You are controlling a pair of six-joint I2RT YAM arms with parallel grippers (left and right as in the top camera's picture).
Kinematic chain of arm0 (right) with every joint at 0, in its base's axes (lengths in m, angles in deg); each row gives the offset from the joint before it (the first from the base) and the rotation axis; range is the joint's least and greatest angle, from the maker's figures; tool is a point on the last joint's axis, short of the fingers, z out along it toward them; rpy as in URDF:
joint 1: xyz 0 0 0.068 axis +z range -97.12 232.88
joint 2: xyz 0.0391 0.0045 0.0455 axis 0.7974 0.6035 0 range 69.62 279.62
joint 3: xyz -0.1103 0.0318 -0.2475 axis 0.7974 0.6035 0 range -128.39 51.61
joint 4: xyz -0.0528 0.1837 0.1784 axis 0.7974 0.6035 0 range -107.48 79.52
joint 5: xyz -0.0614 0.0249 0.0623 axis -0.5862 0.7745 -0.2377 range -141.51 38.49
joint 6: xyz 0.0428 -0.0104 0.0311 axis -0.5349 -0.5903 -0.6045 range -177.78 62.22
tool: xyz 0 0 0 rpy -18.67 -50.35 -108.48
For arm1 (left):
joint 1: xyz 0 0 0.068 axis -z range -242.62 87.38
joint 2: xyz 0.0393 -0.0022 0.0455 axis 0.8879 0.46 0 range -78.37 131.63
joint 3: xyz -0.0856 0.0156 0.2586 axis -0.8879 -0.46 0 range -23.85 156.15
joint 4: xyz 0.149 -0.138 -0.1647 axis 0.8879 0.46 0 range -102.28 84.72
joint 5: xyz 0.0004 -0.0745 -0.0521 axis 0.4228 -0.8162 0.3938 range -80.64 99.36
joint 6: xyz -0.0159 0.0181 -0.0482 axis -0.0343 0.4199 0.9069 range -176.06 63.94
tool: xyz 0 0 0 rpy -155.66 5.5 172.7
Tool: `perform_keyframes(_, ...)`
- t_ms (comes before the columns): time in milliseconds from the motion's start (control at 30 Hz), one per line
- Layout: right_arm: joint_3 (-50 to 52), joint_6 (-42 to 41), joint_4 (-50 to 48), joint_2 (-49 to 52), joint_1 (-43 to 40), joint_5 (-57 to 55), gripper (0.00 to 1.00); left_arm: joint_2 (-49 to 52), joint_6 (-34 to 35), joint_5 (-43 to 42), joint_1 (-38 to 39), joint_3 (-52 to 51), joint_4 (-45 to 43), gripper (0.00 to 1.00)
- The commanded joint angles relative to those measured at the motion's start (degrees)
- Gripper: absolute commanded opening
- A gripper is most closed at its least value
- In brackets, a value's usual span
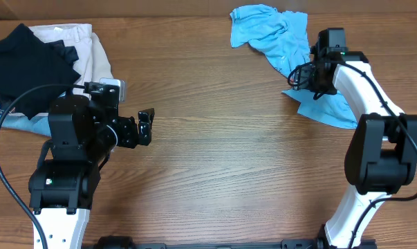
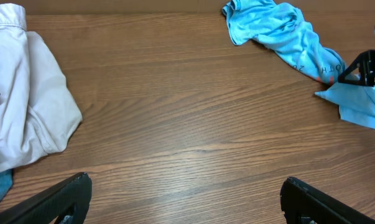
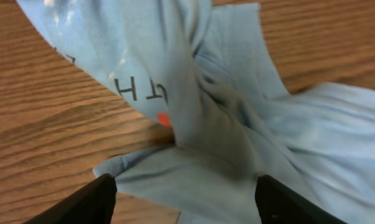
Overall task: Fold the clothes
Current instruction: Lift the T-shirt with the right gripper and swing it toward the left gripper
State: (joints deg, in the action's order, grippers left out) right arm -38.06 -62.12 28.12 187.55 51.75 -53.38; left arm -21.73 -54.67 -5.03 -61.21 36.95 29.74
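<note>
The sky-blue T-shirt lies crumpled at the far right of the table. It also shows in the left wrist view and fills the right wrist view, with dark print and an orange-red mark. My right gripper hovers low over the shirt's lower part, fingers wide open with cloth between them, not clamped. My left gripper is open and empty over bare wood at the left, fingertips spread.
A pile of a black garment, beige trousers and blue denim lies at the far left. The trousers show in the left wrist view. Bare wooden tabletop lies between the arms.
</note>
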Motion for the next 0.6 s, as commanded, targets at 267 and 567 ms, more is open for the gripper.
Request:
perform_keyframes(267,-0.3,-3.6,-5.0,1.3,0.0,-5.2,0.5,0.0,0.5,-0.7,-0.3,1.3,0.0,1.0)
perform_keyframes(567,-0.3,-3.6,-5.9,1.5,0.0,-5.2,0.24,0.0,0.5,-0.7,-0.3,1.3,0.0,1.0)
